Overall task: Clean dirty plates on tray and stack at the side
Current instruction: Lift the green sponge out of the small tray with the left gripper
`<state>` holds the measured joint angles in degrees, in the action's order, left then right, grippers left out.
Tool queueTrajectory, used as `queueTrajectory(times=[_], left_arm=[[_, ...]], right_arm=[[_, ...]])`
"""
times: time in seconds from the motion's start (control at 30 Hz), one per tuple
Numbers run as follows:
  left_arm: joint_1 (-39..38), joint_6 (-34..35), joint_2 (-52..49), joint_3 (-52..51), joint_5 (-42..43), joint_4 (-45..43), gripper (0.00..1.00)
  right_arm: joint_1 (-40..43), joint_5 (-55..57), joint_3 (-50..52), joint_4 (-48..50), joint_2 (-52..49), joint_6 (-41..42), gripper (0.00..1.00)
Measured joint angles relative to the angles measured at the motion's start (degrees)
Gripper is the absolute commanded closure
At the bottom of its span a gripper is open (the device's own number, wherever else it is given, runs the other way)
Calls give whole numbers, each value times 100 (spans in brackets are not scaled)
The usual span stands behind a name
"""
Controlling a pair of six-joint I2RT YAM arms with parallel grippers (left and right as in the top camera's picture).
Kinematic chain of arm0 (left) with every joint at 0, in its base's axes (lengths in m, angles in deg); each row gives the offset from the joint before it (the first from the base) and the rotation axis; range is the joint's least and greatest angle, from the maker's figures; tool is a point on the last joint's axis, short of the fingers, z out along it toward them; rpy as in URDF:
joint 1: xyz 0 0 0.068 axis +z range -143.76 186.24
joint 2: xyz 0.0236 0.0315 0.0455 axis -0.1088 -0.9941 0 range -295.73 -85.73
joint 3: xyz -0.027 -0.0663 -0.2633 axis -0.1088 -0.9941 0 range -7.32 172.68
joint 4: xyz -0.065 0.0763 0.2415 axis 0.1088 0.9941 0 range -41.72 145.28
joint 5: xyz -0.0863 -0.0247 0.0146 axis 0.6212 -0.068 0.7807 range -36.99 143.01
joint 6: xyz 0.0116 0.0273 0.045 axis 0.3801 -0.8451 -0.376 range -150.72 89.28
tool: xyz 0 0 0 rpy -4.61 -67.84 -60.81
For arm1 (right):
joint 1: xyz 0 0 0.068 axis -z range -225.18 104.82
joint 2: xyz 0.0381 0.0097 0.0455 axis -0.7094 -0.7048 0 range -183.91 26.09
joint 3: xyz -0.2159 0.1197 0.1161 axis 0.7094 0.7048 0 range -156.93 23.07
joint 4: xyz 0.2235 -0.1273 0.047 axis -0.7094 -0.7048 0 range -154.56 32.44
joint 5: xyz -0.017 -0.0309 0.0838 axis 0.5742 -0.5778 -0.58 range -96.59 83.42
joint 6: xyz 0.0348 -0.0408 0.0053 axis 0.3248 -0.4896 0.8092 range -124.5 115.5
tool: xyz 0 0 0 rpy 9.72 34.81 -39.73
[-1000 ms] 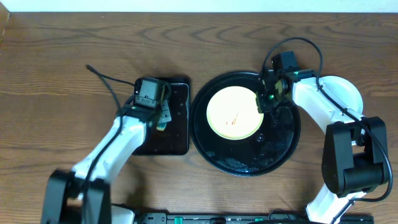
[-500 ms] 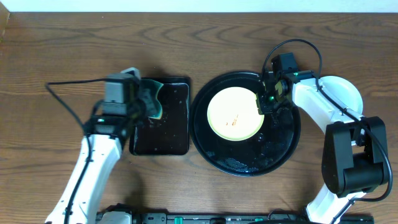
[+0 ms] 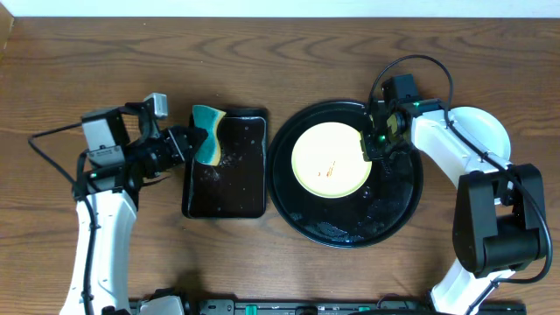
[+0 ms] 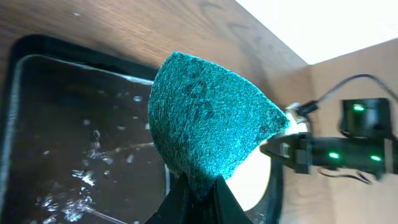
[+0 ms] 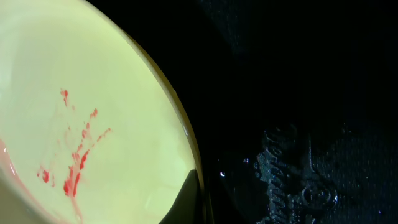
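**Holding the sponge at the wash tray; right gripper at the plate rim**

1. Left arm. The left arm rises from the near edge of the table (image 3: 289, 262) and ends beside the far left corner of the rectangular tray (image 3: 229, 199). The left gripper (image 3: 187, 145) is clamped on a sponge (image 3: 208, 145). The left wrist view shows both fingers (image 4: 214, 198) pinched together on the lower edge of the sponge (image 4: 208, 121), teal scouring face towards the camera. The sponge sits over the far left corner of the rectangular tray (image 4: 56, 130). Water droplets lie on the tray floor.

2. Task items. The round tray (image 3: 395, 208) lies just to the right of the rectangular tray, their rims close together. Its floor is wet. One yellow plate (image 3: 328, 149) lies flat inside it, left of centre. A red smear (image 3: 330, 168) marks the middle of the plate.

3. Right arm. The right gripper (image 3: 374, 144) is at the right-hand rim of the yellow plate. In the right wrist view, one dark finger (image 5: 193, 200) meets the rim of the yellow plate (image 5: 93, 81) beside the smear (image 5: 73, 169). Whether the jaws are clamped on the rim cannot be determined.

4. Far side. A pale dish (image 3: 492, 124) lies on the table right of the round tray, partly covered by the right arm.
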<state>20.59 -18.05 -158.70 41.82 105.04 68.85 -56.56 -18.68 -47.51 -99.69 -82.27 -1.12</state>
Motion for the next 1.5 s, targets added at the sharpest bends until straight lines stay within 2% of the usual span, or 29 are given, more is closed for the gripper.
queueTrajectory(times=[0.37,0.7,1.27,1.5], left_arm=[[313,-70,0,0,1016,2,93],[317,-74,0,0,1174,-22,93],[317,-201,0,0,1655,-748,93],[317,-221,0,0,1727,-758,92]], right_arm=[[-2,0,0,0,0,0,99],[0,0,0,0,0,0,99],[0,0,0,-2,0,-2,99],[0,2,0,-2,0,0,99]])
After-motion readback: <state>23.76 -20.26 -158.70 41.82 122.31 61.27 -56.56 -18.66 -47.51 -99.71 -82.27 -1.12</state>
